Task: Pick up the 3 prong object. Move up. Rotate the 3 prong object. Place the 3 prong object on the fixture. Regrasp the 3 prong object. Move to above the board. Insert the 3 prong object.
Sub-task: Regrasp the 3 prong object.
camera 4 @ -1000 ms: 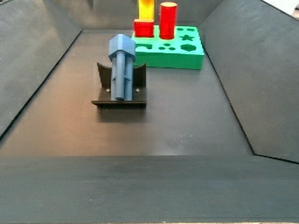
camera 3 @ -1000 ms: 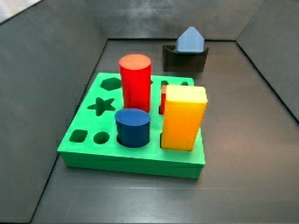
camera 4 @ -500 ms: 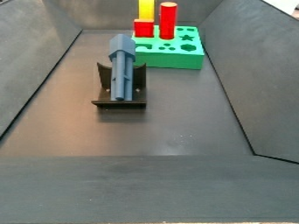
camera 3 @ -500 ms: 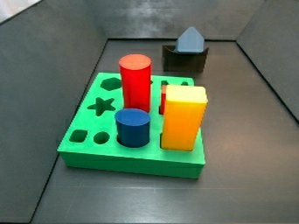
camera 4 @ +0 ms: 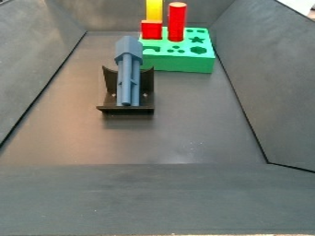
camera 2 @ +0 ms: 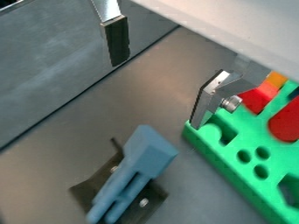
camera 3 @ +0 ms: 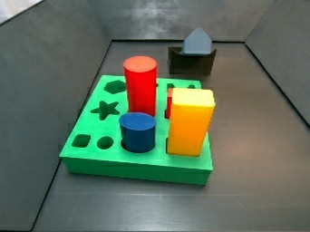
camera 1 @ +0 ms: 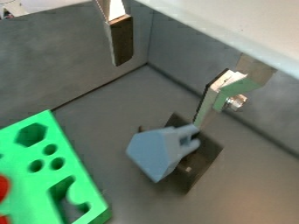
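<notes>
Claw [camera 1: 163, 66] seen only in the wrist views: two flat silver fingers [camera 2: 114, 35] spread wide, nothing between them. It hangs clear above the 3 prong object [camera 1: 163, 150], touching nothing. In neither side view does it appear.

Around the work:
- The board [camera 3: 91, 149], a bright green slab, carries a tall red cylinder [camera 3: 141, 83], a short dark-blue cylinder [camera 3: 137, 132] and a yellow-orange block [camera 3: 190, 120], all upright in their sockets. Star, hexagon, round and oblong cut-outs [camera 3: 105, 110] stand open beside them.
- The red cylinder and the block are the tallest things on the board. They stand well apart from the fixture [camera 4: 124, 97].
- In a wrist view one finger hangs near the board's edge [camera 2: 239, 153], with the red [camera 2: 286, 118] and orange [camera 2: 271, 83] pieces just behind it.

Surface: dark grey, matte floor [camera 4: 185, 129] of a shallow bin with sloped grey walls [camera 4: 43, 74] on the sides. Otherwise bare around the fixture.

The piece: steel-blue plastic, elongated, lying along the dark fixture's notch. In a side view [camera 4: 128, 63] it runs lengthwise over the bracket and overhangs it. End-on, in a side view [camera 3: 197, 39], it shows a pointed, rounded outline rising above the black block [camera 3: 191, 62]. The fixture sits beyond the board, near the back wall there.
</notes>
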